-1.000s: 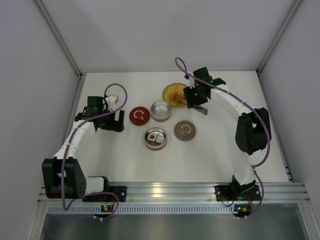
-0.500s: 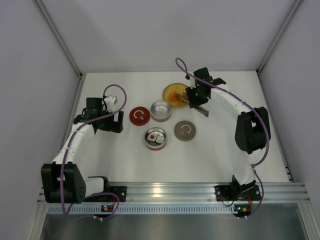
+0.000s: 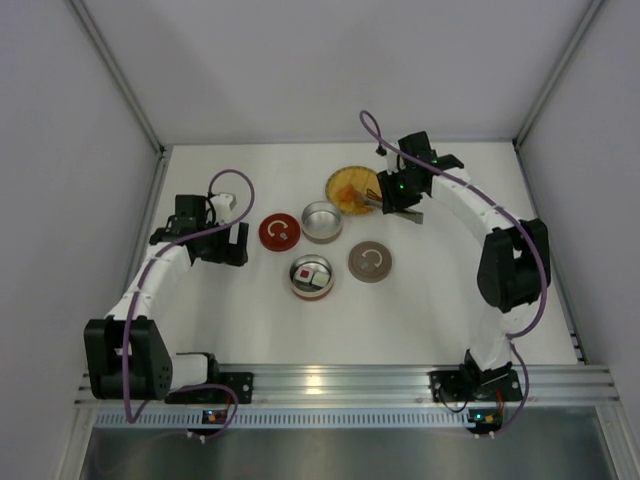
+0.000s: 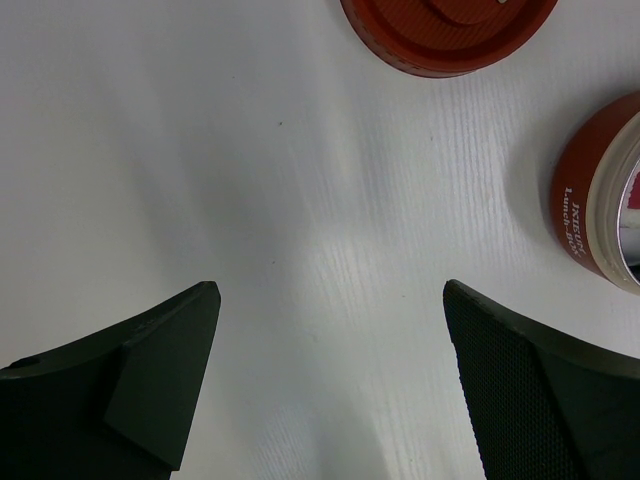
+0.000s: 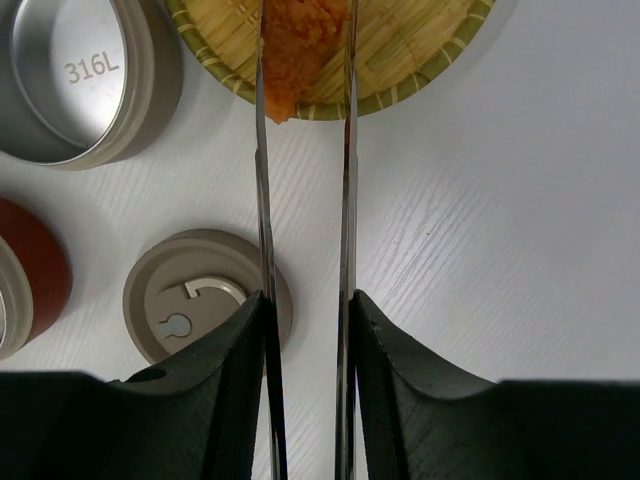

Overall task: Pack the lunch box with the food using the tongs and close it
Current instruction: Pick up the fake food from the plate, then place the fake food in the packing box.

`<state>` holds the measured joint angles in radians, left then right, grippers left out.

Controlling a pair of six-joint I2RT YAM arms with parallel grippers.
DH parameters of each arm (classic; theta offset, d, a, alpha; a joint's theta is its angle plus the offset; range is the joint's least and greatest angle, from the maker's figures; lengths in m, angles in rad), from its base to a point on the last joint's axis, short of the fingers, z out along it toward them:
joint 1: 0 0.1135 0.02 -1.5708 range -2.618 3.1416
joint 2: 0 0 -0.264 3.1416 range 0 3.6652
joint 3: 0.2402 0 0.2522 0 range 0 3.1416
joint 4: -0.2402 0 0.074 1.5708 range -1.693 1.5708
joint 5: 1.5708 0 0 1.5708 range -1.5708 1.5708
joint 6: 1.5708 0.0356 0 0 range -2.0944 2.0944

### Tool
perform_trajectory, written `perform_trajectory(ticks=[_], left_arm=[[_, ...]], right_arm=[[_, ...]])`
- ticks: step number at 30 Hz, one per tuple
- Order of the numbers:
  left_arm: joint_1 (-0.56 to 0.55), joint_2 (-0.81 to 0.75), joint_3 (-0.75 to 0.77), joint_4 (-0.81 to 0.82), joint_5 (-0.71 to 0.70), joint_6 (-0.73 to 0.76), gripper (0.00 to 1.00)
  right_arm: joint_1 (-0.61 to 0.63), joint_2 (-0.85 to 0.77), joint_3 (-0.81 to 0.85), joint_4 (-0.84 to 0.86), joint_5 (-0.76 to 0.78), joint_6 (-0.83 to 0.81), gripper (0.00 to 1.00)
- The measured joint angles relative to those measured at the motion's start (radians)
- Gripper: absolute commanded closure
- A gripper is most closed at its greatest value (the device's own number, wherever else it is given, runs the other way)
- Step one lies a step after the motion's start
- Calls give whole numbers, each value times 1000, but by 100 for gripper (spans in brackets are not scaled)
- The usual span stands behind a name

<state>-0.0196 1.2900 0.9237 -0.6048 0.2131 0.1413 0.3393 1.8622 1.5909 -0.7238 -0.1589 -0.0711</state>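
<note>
**Two markings legible, both on containers**

The round silver steel container (image 5: 92, 68) carries "316L" stamped into its inner floor, seen from the right wrist. In the left wrist view, the red band around the round steel-rimmed container (image 4: 575, 215) bears white lettering in two lines. The word "Lunch" is readable and the rest is uncertain.

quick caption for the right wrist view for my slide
Right gripper squeezes the tongs onto an orange chunk over the woven plate, beside an empty steel tin.
</note>
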Motion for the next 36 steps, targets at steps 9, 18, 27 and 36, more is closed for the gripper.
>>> perform_trajectory(ticks=[9, 18, 27, 36], left_arm=[[0, 13, 6, 0, 7, 0, 2], [0, 13, 10, 2, 10, 0, 2], [0, 13, 13, 2, 15, 0, 2], [0, 29, 23, 4, 16, 0, 2]], right_arm=[[0, -60, 0, -2, -45, -24, 87], [32, -165, 0, -2, -131, -52, 84], [161, -172, 0, -6, -150, -87, 83], [199, -118, 0, -4, -135, -94, 83]])
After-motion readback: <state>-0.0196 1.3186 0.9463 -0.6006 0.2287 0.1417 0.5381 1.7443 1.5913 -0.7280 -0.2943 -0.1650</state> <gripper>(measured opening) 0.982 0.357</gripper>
